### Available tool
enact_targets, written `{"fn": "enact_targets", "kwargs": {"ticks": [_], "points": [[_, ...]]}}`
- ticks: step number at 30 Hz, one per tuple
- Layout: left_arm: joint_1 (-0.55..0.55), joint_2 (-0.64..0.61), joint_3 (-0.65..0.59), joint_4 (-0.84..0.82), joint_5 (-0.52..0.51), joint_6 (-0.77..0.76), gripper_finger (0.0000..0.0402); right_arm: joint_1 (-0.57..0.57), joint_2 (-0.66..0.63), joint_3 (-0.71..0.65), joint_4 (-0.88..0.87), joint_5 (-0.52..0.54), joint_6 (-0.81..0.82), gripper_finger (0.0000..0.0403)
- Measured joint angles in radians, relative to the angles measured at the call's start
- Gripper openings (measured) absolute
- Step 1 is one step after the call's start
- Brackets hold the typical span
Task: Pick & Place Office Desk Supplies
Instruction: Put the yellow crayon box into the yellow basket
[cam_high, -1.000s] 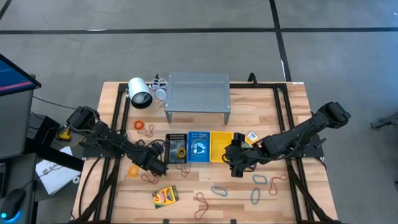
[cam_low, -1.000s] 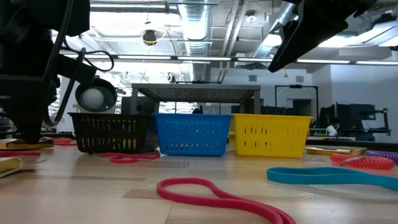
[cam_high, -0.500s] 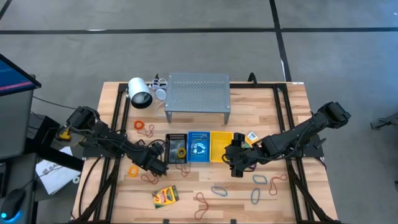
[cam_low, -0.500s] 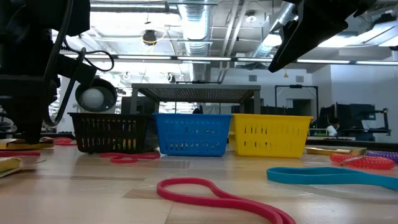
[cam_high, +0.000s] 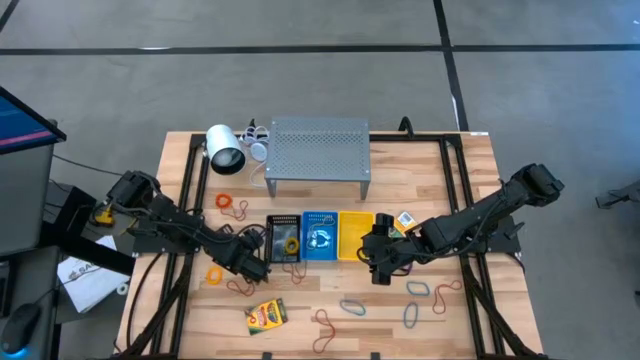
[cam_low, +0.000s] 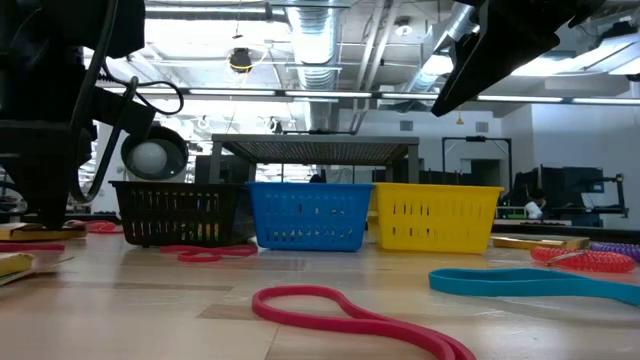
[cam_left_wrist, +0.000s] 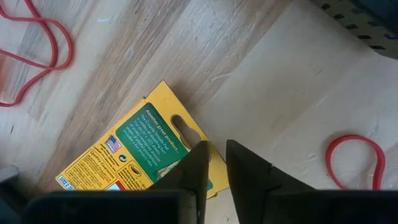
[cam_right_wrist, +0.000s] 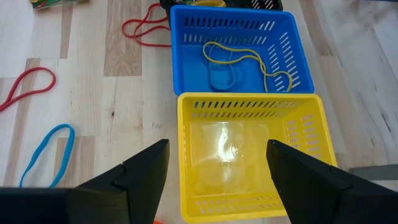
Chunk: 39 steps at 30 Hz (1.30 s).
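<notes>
A yellow-and-green crayon box (cam_left_wrist: 140, 155) lies flat on the wood near the table's front edge (cam_high: 266, 315). My left gripper (cam_left_wrist: 216, 147) points steeply down just behind it (cam_high: 256, 268), with only a narrow slit between its fingers and nothing visible in that slit. Loose rubber bands lie around: a red one (cam_left_wrist: 354, 158), a brown one (cam_high: 240, 285), an orange one (cam_high: 213, 273). My right gripper (cam_right_wrist: 217, 144) stands wide open above the near side of the yellow basket (cam_right_wrist: 249, 155), holding nothing (cam_high: 378, 266).
Black (cam_high: 283, 238), blue (cam_high: 319, 235) and yellow (cam_high: 354, 233) baskets stand in a row mid-table; the blue one holds a yellow band and a blue one. Behind them are a grey perforated shelf (cam_high: 318, 150) and a white cylinder (cam_high: 225, 150). More bands (cam_high: 417, 290) lie at the front right.
</notes>
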Motion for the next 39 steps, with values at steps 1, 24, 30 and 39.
{"fn": "enact_targets", "kwargs": {"ticks": [1, 24, 30, 39], "points": [[0.000, 0.000, 0.000, 0.000, 0.000, 0.000, 0.0042, 0.000, 0.000, 0.000, 0.000, 0.000, 0.001, 0.0265], [0.013, 0.000, 0.046, -0.073, 0.067, 0.053, 0.0001, 0.000, 0.000, 0.000, 0.000, 0.000, 0.011, 0.0265], [0.013, 0.000, 0.123, -0.167, 0.059, 0.053, 0.0001, 0.000, 0.000, 0.000, 0.000, 0.000, 0.012, 0.0265], [-0.094, 0.000, 0.179, -0.187, 0.096, -0.084, 0.0001, 0.002, 0.027, -0.002, -0.007, 0.000, 0.011, 0.0265]]}}
